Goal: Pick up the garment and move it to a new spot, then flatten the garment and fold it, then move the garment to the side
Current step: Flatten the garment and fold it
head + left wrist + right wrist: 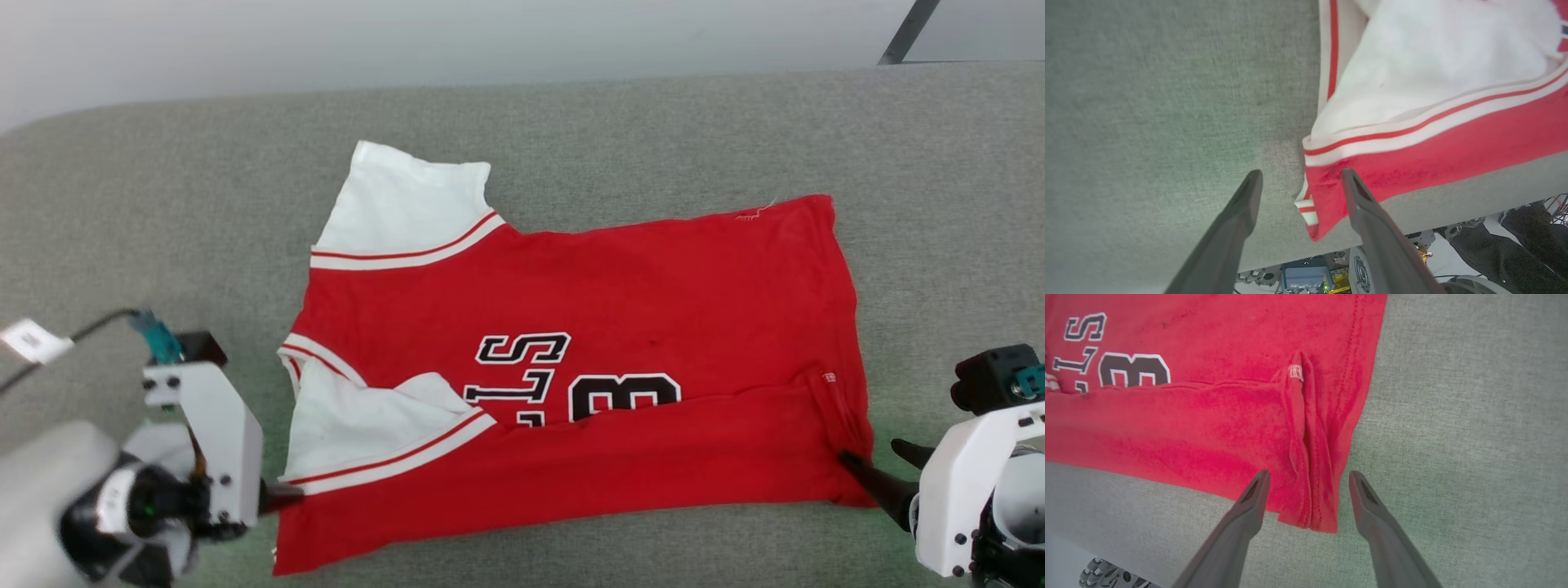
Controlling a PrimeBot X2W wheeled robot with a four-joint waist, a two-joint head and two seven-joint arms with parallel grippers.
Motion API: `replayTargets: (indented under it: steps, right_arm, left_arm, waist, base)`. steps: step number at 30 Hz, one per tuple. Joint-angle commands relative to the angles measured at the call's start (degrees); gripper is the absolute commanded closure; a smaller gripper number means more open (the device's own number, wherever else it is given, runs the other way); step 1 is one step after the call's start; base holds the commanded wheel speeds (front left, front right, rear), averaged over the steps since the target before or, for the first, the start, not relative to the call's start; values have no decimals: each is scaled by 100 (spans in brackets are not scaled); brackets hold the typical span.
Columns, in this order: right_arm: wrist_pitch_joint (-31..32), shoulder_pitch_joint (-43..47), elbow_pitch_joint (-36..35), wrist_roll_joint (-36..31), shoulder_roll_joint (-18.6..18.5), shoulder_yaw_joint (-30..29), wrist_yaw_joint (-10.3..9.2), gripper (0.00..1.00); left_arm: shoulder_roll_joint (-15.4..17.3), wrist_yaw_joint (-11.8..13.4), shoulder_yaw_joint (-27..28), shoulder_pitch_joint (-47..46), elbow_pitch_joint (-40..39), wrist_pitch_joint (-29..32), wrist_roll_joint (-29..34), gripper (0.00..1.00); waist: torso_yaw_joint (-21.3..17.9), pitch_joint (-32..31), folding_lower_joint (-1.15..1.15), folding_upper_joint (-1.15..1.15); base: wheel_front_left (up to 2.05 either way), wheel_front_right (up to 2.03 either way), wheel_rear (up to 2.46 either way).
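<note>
Left hand [1301,174] is spread at the near shoulder-end corner of the garment [571,327], one finger lying on the red edge just below the white sleeve [1433,61] trim, the other over bare desk [163,204]. My right hand [1309,473] is spread too, straddling the bunched ridge at the near hem corner and gripping nothing. The garment lies lengthwise across the grey desk, chest lettering [571,380] up, its near long edge already turned over so that it covers the bottom of the lettering — so I judge I'm mid-fold, with the first lengthwise fold laid but untidy. To do this well I'd close each hand on both layers at its corner, not just the top one. I'd take the right pinch to one side of that ridge so I don't lock the wrinkle in. Then I'd lift both corners level and together with light tension between them — a slack middle would likely sag and crease. The near sleeve lies rumpled over the chest, and it wants smoothing first, or the fold will lump.
</note>
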Motion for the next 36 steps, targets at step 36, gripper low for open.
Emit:
replayTargets:
  steps: [36]
  right_arm:
    - [-4928, -806, -1673, -1313, 428, 12, -6, 0]
  left_arm:
    - [-685, -2016, 512, -3181, 2601, -730, 1853, 0]
  waist:
    - [-1382, 1378, 0, 0]
  base:
    - [0, 0, 0]
